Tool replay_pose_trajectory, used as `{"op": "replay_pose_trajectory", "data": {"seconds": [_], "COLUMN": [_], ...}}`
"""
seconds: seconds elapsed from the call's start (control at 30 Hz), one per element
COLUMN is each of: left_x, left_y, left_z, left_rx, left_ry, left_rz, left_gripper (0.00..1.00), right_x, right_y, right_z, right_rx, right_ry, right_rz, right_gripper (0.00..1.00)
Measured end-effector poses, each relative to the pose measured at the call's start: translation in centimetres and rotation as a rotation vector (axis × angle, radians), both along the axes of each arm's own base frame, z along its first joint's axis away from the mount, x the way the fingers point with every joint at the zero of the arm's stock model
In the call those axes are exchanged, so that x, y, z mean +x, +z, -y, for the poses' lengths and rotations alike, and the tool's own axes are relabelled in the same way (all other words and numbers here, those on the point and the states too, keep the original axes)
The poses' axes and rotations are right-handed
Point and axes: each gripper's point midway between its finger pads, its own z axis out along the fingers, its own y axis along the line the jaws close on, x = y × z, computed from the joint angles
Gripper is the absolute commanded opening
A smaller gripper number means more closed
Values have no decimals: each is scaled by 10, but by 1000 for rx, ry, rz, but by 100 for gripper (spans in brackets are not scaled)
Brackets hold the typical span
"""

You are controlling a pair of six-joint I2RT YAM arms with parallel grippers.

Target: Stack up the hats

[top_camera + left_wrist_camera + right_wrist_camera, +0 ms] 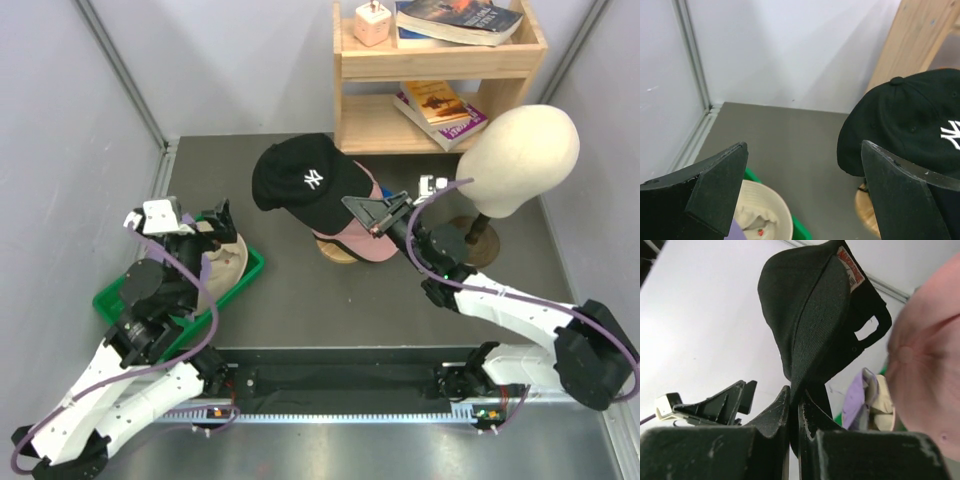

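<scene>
Black fabric baseball cap w/ white logo point(300, 185) hung tilted over the pale pink cap point(362, 243) on the round wooden stand point(335, 252) - right gripper point(378, 216) clamped on its rim, prob. to set it on the stack. Left gripper point(205, 222), its 2 fingers wide apart, hovered empty over the green plastic tray point(252, 266) - likely for the lavender-and-cream hat point(228, 262) there.

We see the left gripper point(804, 146) gaping, a black cap point(905, 125) beyond its right finger, a pale hat point(765, 212) beneath its left.

Robot lab cell: plain panel walls point(230, 60) enclose a staged tabletop point(300, 290).
</scene>
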Motion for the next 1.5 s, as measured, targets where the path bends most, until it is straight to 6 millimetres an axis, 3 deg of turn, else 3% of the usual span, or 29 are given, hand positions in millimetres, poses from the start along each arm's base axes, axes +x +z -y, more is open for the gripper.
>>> {"op": "replay_pose_trajectory", "data": {"seconds": [0.1,0.5,0.6,0.9,1.5], "left_x": [4,2,1,2,9], "left_y": [-14,-15,-16,-22,-30], "left_z": [0,-5,-7,-7,1], "left_rx": [41,34,33,40,62], "left_ry": [20,36,43,50,38], "left_rz": [-27,0,1,-7,-25], "left_gripper": [99,99,99,99,99], "right_x": [11,41,41,27,18], "right_y": [-15,-47,-67,-90,-118], "right_z": [-3,23,32,50,84], "right_rx": [-38,-55,-74,-43,-15], "right_ry": [10,-53,-67,-66,-91], "right_rz": [-29,-133,-190,-267,-315], "right_gripper": [0,0,0,0,0]}}
